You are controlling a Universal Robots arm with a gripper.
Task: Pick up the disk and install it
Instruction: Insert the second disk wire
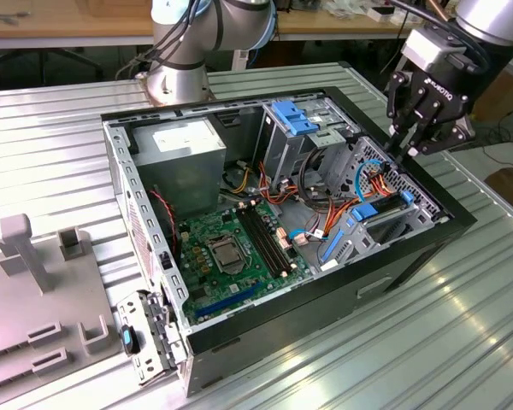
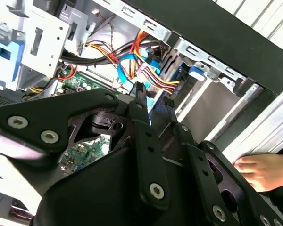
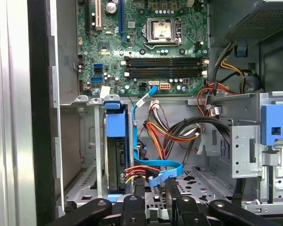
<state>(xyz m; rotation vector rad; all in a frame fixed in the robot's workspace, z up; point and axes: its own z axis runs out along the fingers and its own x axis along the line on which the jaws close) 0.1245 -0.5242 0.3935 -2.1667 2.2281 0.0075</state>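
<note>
The black gripper (image 1: pixel 408 147) hangs over the far right corner of the open computer case (image 1: pixel 410 249) in the exterior view, its fingers (image 2: pixel 140 101) drawn close together with only a narrow gap and nothing between them. Just beneath the fingertips lie bundled orange, red and yellow wires (image 3: pixel 153 134) and a flat blue cable (image 3: pixel 162 165). The disk (image 3: pixel 116 157) sits on edge in the drive bay beside those wires, a blue rail along its side, already inside the case. Farther in lies the green motherboard (image 1: pixel 231 252), with the grey power supply (image 1: pixel 185 162) at the far left. A person's hand (image 2: pixel 262 172) rests on the ribbed metal desk (image 1: pixel 60 137) beside the case.
</note>
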